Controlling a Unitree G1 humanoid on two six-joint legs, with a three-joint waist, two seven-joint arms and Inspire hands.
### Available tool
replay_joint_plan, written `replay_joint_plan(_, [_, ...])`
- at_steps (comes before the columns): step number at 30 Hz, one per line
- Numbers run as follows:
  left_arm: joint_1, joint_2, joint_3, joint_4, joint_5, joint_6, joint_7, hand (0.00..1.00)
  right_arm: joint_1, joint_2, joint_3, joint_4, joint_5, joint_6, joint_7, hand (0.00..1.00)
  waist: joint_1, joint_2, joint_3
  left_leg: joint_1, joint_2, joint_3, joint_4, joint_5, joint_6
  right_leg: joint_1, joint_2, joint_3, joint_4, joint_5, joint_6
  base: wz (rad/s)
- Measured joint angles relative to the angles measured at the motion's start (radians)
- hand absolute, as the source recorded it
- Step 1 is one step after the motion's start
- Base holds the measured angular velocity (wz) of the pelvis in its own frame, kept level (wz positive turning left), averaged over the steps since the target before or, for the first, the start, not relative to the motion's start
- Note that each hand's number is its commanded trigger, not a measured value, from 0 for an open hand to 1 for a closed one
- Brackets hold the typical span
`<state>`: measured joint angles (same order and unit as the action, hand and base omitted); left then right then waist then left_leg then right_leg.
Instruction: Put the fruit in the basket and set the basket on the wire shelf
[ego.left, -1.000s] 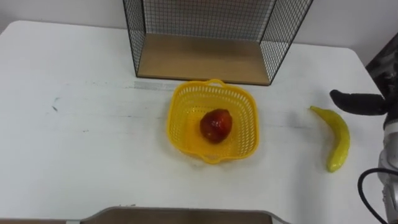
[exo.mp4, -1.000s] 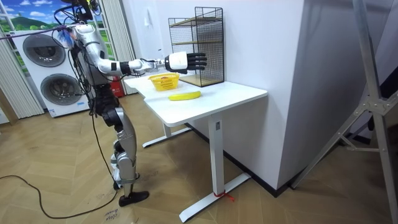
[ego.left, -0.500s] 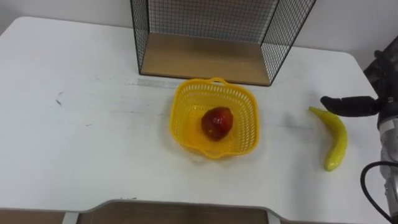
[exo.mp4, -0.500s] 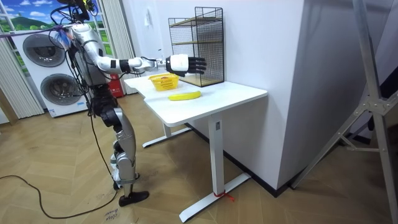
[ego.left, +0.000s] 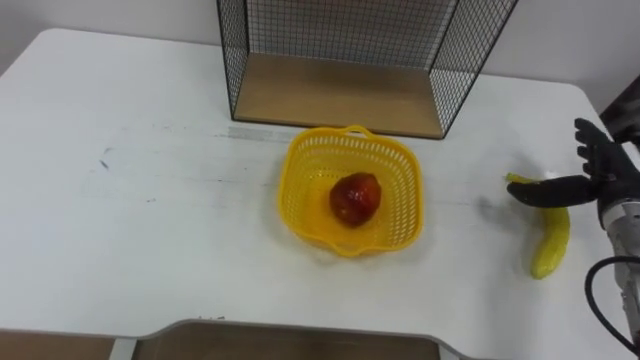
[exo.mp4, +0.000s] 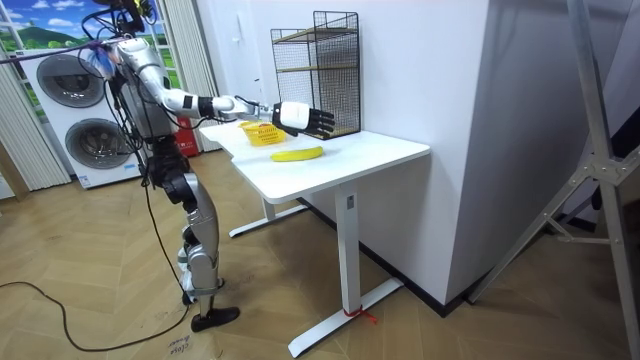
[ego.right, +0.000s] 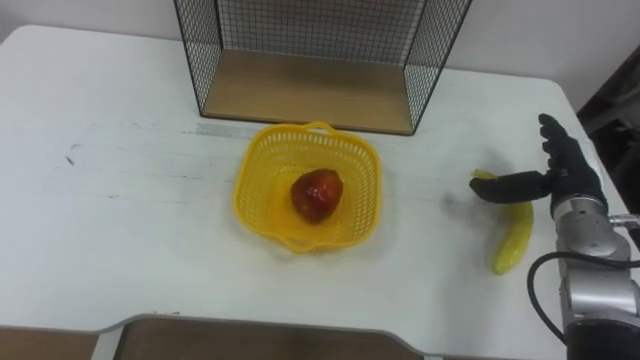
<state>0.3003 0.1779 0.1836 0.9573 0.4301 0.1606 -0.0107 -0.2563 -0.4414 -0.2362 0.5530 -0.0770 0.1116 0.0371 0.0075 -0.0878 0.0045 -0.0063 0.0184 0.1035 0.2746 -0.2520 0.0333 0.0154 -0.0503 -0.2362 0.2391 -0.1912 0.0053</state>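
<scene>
Right hand (ego.right: 566, 178) spread open, thumb at stem end of banana (ego.left: 552, 236) | I judge it light, curved, bruisable | I'd grasp mid-body, gently

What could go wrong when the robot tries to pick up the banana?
1. The open right hand is over the banana's far end, not its middle, so a grab there might let it swing or slip.
2. The banana lies near the table's right edge; a clumsy nudge could push it off.
3. The red fruit in the basket looks round and may roll when the basket is lifted.
</scene>
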Motion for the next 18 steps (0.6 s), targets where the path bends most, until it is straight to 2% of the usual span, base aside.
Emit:
replay_joint_plan(3, [-0.004, 0.001, -0.001, 0.0, -0.002, 0.0, 0.0, 0.0, 0.0, -0.001, 0.0, 0.013, 0.003, 0.0, 0.003, 0.0, 0.0, -0.004, 0.0024, -0.002, 0.0, -0.001, -0.001, 0.0, 0.0, 0.0, 0.001, -0.001, 0.0, 0.0, 0.0, 0.0])
replay_joint_plan(8, [-0.003, 0.001, 0.0, -0.003, -0.002, 0.001, 0.0, 0.0, 0.0, -0.001, 0.0, 0.026, 0.005, 0.011, 0.009, 0.0, -0.001, 0.0, 0.0005, -0.003, -0.001, -0.003, -0.001, -0.001, 0.0, 0.001, 0.002, -0.001, 0.0, 0.0, 0.0, 0.0])
replay_joint_plan(10, [-0.002, 0.001, 0.0, -0.002, 0.0, 0.001, 0.0, 0.0, 0.002, -0.001, -0.001, 0.034, 0.0, 0.011, 0.01, 0.0, -0.005, 0.002, -0.0021, 0.0, -0.001, -0.004, 0.003, 0.0, 0.0, 0.003, 0.004, -0.003, 0.0, 0.0, 0.0, 0.0])
replay_joint_plan(11, [-0.002, 0.0, 0.0, -0.002, 0.001, 0.001, 0.0, 0.0, 0.005, -0.001, -0.002, 0.037, -0.003, 0.011, 0.01, 0.0, -0.004, 0.003, -0.0048, 0.001, -0.001, -0.005, 0.004, 0.0, 0.0, 0.003, 0.004, -0.003, 0.0, 0.0, 0.0, 0.0])
replay_joint_plan(12, [-0.002, 0.0, 0.0, 0.0, 0.002, 0.0, 0.0, 0.0, 0.008, -0.001, -0.002, 0.048, -0.006, 0.011, 0.011, 0.0, -0.004, 0.005, -0.0112, 0.003, -0.001, -0.005, 0.006, 0.0, 0.0, 0.003, 0.003, -0.005, 0.0, 0.0, 0.0, 0.0])
replay_joint_plan(13, [-0.002, 0.001, 0.0, 0.001, 0.003, 0.0, 0.0, 0.0, 0.008, -0.001, -0.003, 0.06, -0.006, 0.011, 0.011, 0.0, -0.005, 0.008, -0.013, 0.004, -0.001, -0.004, 0.009, 0.0, 0.0, 0.005, 0.0, -0.01, 0.0, 0.0, 0.0, 0.0])
replay_joint_plan(18, [0.002, 0.0, 0.0, 0.008, 0.003, -0.001, 0.0, 0.0, 0.041, -0.001, -0.003, 0.063, -0.007, 0.011, 0.01, 0.0, -0.006, 0.008, -0.0124, 0.017, 0.001, -0.002, 0.008, 0.0, 0.0, 0.017, -0.001, -0.01, 0.0, 0.0, 0.0, 0.0])
